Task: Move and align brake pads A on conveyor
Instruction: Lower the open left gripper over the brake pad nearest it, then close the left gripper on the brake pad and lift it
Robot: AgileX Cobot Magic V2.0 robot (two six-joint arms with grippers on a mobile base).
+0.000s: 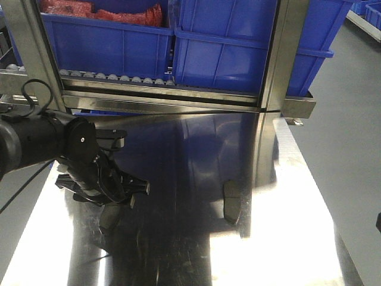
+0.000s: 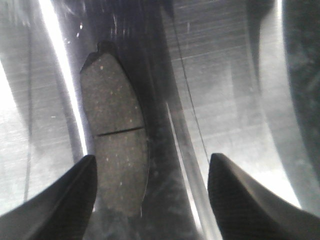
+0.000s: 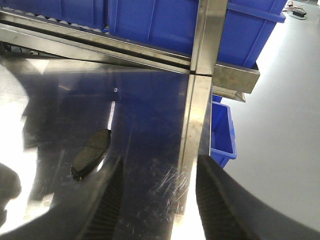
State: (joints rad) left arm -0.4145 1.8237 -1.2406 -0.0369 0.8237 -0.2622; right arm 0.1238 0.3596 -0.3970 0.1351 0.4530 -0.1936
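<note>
Though flat on steel table (image 1: 297,208), speckled, grooved brake pad (image 2: 115,135) beside wide-open, empty left fingers (image 2: 60,200); right fingers (image 3: 225,200) likewise.

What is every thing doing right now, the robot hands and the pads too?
Left gripper: open, gripping nothing.
Right gripper: open, empty.
Left brake pad: flat on steel table, groove up, below the left fingers.
Right brake pad: flat on steel table, untouched.
Blue bins: upright on the rack.
</note>
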